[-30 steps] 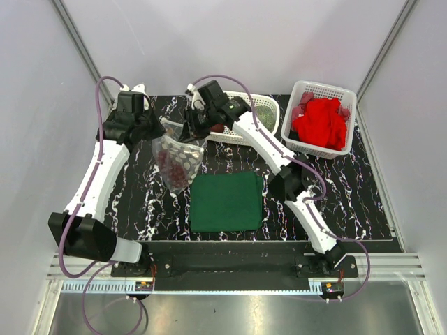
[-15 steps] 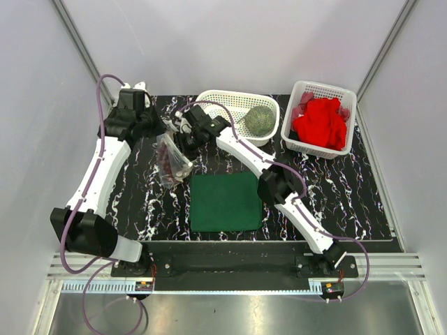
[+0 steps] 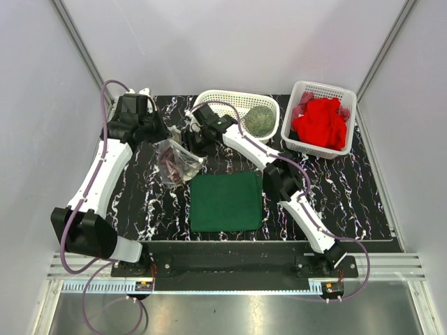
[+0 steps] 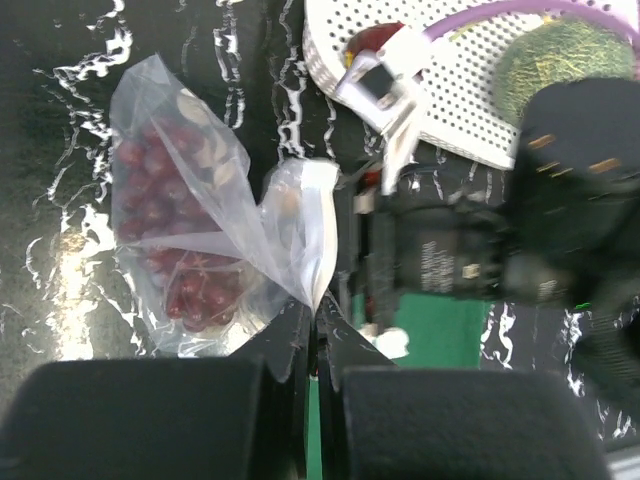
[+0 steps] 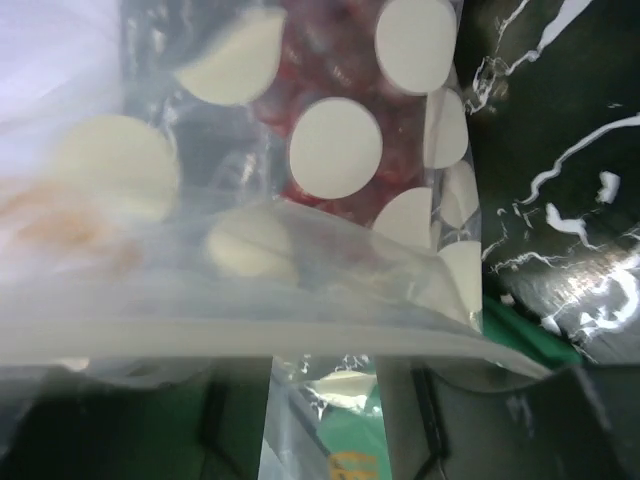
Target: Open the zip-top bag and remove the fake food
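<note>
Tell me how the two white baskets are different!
The left basket is long with rounded corners; the right basket is shorter and boxier. The left basket holds a mottled green ball; the right basket is piled with a red cloth. Both are white plastic lattice, at the back of the table.

Seen from above, the light is bright and even, with no single source showing. The pale walls bounce it back, and the shadows under my arms on the table (image 3: 349, 202) are faint and soft-edged. That view is sharp throughout.

At my left wrist, white glare streaks the glossy table along the left side and glints off the zip-top bag (image 4: 215, 215). My left gripper (image 4: 312, 325) is a black, underexposed, blurred mass at the bottom.

At my right wrist the bag sits too close, so its film is milky, hazed with highlights and out of focus.
</note>
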